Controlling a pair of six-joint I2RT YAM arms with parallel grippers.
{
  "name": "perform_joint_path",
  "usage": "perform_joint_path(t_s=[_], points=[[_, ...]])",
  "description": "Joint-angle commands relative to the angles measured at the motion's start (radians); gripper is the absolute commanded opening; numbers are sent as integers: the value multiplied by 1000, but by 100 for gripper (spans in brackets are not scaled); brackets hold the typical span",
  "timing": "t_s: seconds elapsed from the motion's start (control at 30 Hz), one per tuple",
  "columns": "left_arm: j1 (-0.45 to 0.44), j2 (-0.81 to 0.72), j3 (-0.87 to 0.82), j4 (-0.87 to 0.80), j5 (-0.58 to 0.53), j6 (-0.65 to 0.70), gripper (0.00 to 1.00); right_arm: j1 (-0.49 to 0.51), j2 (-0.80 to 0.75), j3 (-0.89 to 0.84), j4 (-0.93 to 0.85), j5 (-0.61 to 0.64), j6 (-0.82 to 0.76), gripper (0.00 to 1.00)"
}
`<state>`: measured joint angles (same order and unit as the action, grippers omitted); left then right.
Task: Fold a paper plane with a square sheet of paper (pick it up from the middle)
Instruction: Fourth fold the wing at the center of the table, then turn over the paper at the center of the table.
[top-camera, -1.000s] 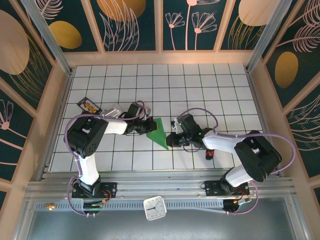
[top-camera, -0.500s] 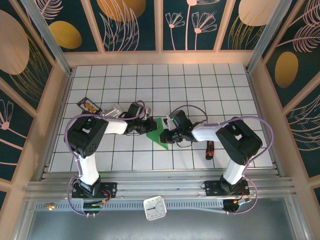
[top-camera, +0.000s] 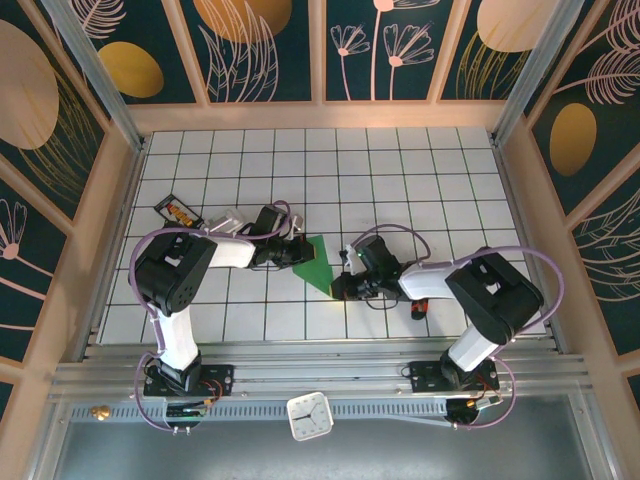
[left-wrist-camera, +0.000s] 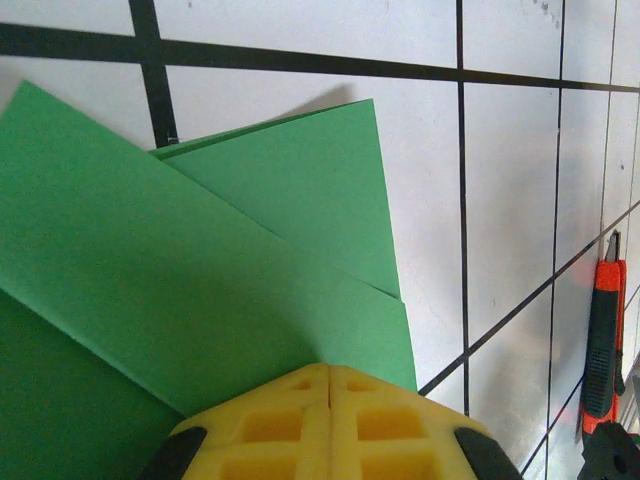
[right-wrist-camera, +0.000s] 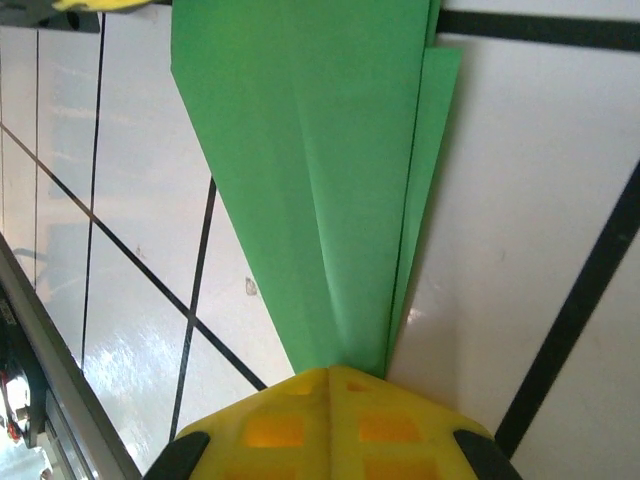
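Note:
The square sheet of paper (top-camera: 316, 262) is a bright-green folded shape, wide at the far end and narrowing to a point near me, lying flat on the tiled table between both arms. In the left wrist view its overlapping layers (left-wrist-camera: 200, 270) spread out ahead of the yellow fingers. My left gripper (top-camera: 297, 256) (left-wrist-camera: 330, 372) is shut, its tips resting on the sheet's wide far part. My right gripper (top-camera: 340, 287) (right-wrist-camera: 330, 372) is shut too, tips down on the pointed near end of the sheet (right-wrist-camera: 320, 150), whose lengthwise creases run away from them.
A red-orange box cutter (top-camera: 420, 305) (left-wrist-camera: 600, 340) lies on the tiles right of the paper, beside the right arm. A small black tray (top-camera: 178, 212) sits at the left. A white clock (top-camera: 309, 415) stands on the front rail.
My right gripper swept in over the middle of the sheet, then drew back along it to the pointed near end. The left gripper stayed put.

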<state>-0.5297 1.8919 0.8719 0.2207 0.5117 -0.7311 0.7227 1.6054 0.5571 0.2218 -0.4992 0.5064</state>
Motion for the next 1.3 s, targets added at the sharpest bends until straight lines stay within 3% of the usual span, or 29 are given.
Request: perform_joint_path(t_s=[0.0,0.2,0.37,0.47,0.63,0.8,1.27], points=[[9,55,-8,-98,-105,39,0,40,-17,-38,-171,27,-4,0],[9,49,-4,-103,-106,40,0,48,-106,-75,-246,72,-5,0],[9,25,0,-68,-79,14,0,12,-188,-9,-232,62,-17,0],[9,-8,23,-26,-37,-13,9,-26,-193,18,-114,57,25,1],[10,-90,86,-22,-11,-23,33,-77,-108,48,52,92,97,13],[35,-155,92,-67,-43,-8,44,-88,-27,108,97,119,88,20],[109,-229,-42,-34,-59,-40,45,-51,134,209,94,105,54,23]])
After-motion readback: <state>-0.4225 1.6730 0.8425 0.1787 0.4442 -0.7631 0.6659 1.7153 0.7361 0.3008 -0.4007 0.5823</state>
